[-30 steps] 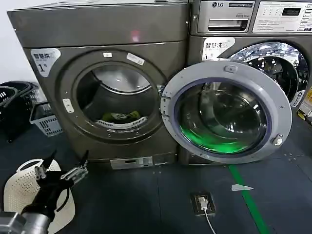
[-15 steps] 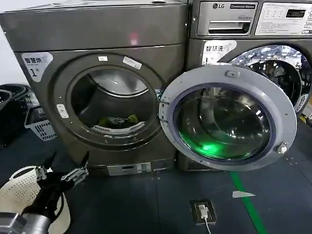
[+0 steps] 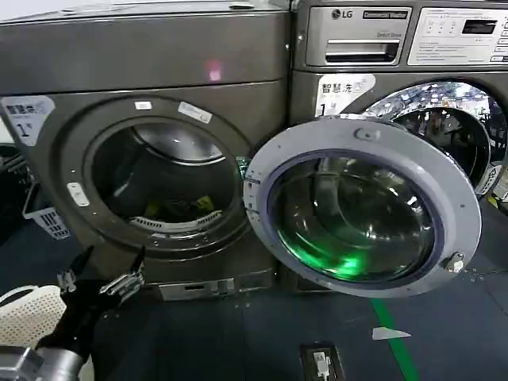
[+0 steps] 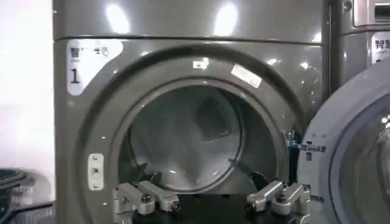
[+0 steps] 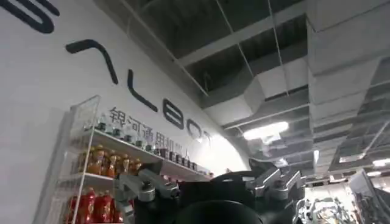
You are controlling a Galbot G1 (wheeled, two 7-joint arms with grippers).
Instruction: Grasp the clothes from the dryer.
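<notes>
Head view: the left end effector (image 3: pixel 101 279), its metal fingers spread apart and empty, hangs low in front of the large dark bronze-grey front-loading dryer (image 3: pixel 159 71), below and outside the open round porthole, while the right end effector (image 5: pixel 210 189), fingers also spread, points up toward a ceiling. The small soft bundle of yellow-green and dark clothes (image 3: pixel 181 209) lies at the bottom of the drum, well apart from the fingers. Judged from this, the approach is under way; the next move calls for raising the left end effector and reaching through the opening, clear of the round grey glass door (image 3: pixel 361 206) swung to the right.
</notes>
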